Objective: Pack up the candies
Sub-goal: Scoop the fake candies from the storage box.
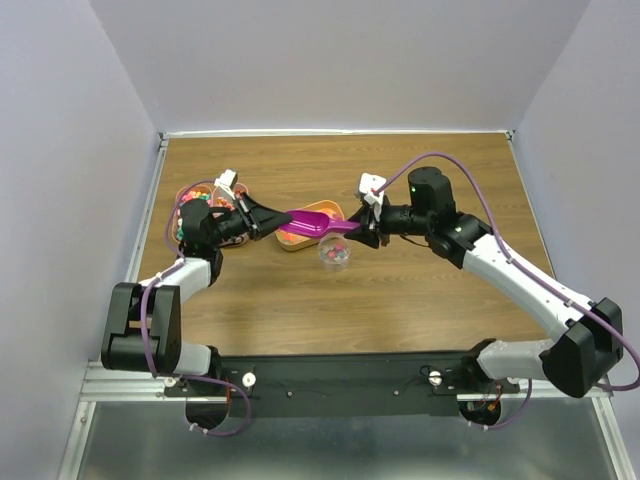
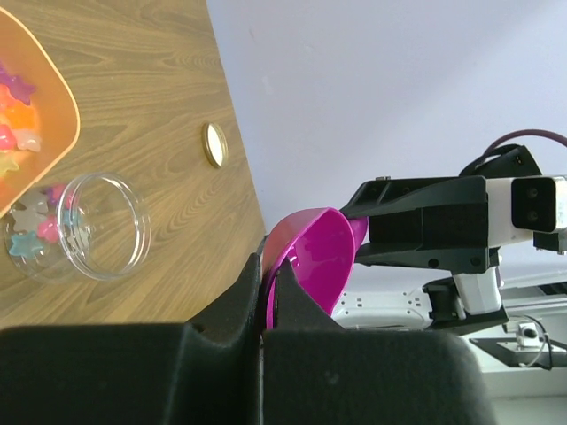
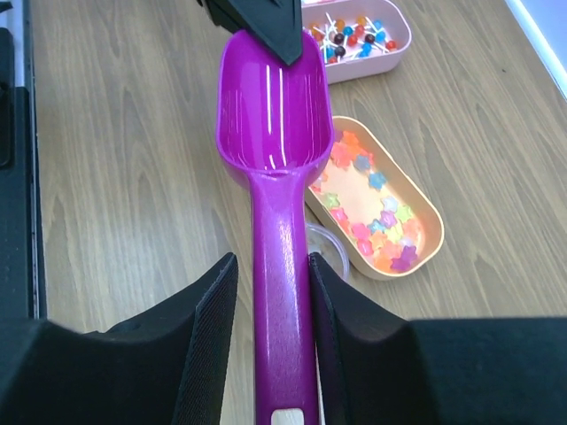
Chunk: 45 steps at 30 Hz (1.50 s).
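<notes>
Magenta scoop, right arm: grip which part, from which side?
Probably the handle: straight and narrow, it lies between the fingers of the right pincer, end toward the wrist. Come in from that end along its length and close across its width. The bowl looks too wide, and the left pincer is shut on its front rim.

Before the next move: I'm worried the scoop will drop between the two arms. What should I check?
1. Left tool shut on the scoop at its bowl rim: ok.
2. Right tool clamped on the handle: not yet; its fingers flank it, and a slit shows on one side.
3. Scoop bowl loaded: not ok, empty.
4. Jar open, a few candies inside: ok.
5. Tray with candies lies beside the scoop bowl: ok.
</notes>
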Tool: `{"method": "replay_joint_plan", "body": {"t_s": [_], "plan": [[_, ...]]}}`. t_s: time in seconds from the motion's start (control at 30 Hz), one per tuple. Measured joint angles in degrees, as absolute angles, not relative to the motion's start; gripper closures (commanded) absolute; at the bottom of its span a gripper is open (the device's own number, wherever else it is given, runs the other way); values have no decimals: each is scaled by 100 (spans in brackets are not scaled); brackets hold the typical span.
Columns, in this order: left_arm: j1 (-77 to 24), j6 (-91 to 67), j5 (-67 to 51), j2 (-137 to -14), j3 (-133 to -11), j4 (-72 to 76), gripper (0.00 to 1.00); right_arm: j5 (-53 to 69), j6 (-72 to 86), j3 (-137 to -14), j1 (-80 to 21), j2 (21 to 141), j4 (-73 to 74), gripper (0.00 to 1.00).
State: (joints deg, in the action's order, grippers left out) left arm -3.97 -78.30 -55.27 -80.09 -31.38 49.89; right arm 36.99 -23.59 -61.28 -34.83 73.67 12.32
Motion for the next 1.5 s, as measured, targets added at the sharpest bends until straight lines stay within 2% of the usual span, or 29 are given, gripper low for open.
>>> {"method": "replay_joint_plan", "body": {"t_s": [0.47, 0.77, 0.93, 1.17, 1.5], "plan": [[-257, -7286, -5527, -7889, -3420, 4303, 100, 3345, -2408, -6071, -3465, 7251, 1457, 54], [-3, -7129, -5621, -7832, -3420, 4062, 100, 3192, -2458, -6062, -3465, 7227, 1588, 45], [30, -7076, -5625, -7826, -3422, 4034, 100, 3190, -2484, -6062, -3465, 7225, 1636, 44], [32, -7043, -5631, -7824, -3435, 3948, 100, 3192, -2519, -6062, -3463, 7231, 1647, 52], [43, -6958, -5664, -7793, -3439, 3795, 100, 3262, -2565, -6062, -3439, 7354, 1656, 55]]}}
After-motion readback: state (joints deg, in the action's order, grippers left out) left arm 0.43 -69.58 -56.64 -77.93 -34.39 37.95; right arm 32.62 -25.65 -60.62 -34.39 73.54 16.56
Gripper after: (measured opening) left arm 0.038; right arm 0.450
